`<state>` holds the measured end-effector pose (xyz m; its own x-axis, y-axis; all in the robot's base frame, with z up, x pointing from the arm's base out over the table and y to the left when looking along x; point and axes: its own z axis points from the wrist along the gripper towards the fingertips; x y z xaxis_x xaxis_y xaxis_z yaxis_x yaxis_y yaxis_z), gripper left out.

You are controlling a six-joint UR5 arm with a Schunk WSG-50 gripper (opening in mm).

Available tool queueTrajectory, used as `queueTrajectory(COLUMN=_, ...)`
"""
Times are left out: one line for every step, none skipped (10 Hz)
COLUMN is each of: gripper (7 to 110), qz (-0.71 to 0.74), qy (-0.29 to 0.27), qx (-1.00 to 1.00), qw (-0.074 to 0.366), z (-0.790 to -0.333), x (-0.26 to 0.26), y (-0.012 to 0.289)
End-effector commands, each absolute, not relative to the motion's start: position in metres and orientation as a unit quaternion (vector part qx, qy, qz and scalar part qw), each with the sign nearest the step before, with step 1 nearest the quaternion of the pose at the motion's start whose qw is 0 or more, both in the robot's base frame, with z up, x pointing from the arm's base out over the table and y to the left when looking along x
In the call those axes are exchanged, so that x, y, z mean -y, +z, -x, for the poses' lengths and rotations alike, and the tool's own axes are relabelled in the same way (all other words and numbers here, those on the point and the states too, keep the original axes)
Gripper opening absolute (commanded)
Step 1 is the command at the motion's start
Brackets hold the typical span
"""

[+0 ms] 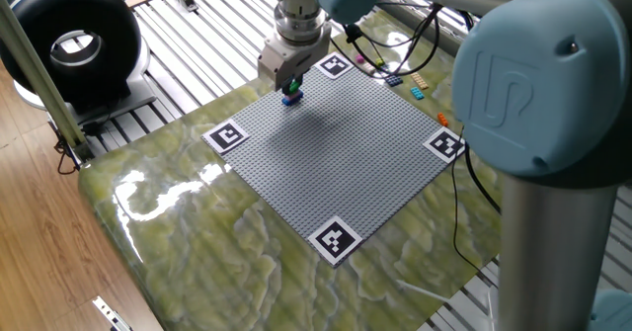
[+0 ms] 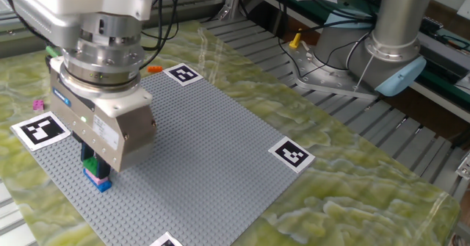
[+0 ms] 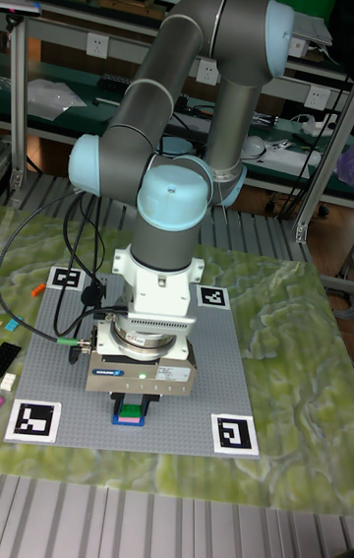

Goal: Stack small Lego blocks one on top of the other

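At the frame's lower left, the stack of small Lego blocks (image 2: 96, 174) (blue, pink, green) sits on the baseplate (image 2: 205, 143). The gripper (image 2: 94, 160) hangs directly above; grip unclear. Lift straight up, without tilting the stack.

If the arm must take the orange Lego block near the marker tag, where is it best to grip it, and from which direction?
Probably from straight above: the orange block lies low on the marbled table just off the grey baseplate, so only its upright side faces offer purchase. Close the gripper across its shorter sides; its exact orientation is too small to tell.
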<state>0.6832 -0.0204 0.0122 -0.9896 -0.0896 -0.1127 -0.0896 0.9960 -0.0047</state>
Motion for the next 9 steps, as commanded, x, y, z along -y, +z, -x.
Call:
queueTrajectory(gripper=7, qz=0.029, qy=0.009, qx=-0.998, qw=0.053, z=-0.6855, x=0.0187, y=0.0107)
queueTrajectory(gripper=7, qz=0.023, qy=0.009, qx=-0.998, qw=0.053, z=-0.6851, x=0.0187, y=0.0107)
queueTrajectory(gripper=7, qz=0.017, qy=0.010, qx=-0.999, qw=0.049, z=-0.6831, x=0.0187, y=0.0106)
queueTrajectory(gripper=7, qz=0.016, qy=0.004, qx=-0.999, qw=0.047, z=-0.6815, x=0.0213, y=0.0107)
queueTrajectory(gripper=7, qz=0.012, qy=0.004, qx=-0.999, qw=0.046, z=-0.6804, x=0.0217, y=0.0111)
queueTrajectory(gripper=7, qz=0.003, qy=0.008, qx=-0.999, qw=0.046, z=-0.6802, x=0.0197, y=0.0112)
queueTrajectory(gripper=7, qz=-0.007, qy=0.012, qx=-0.999, qw=0.045, z=-0.6803, x=0.0174, y=0.0108)
queueTrajectory(gripper=7, qz=-0.010, qy=0.012, qx=-0.999, qw=0.046, z=-0.6807, x=0.0174, y=0.0109)
queueTrajectory(gripper=7, qz=-0.010, qy=0.010, qx=-0.999, qw=0.047, z=-0.6809, x=0.0183, y=0.0112)
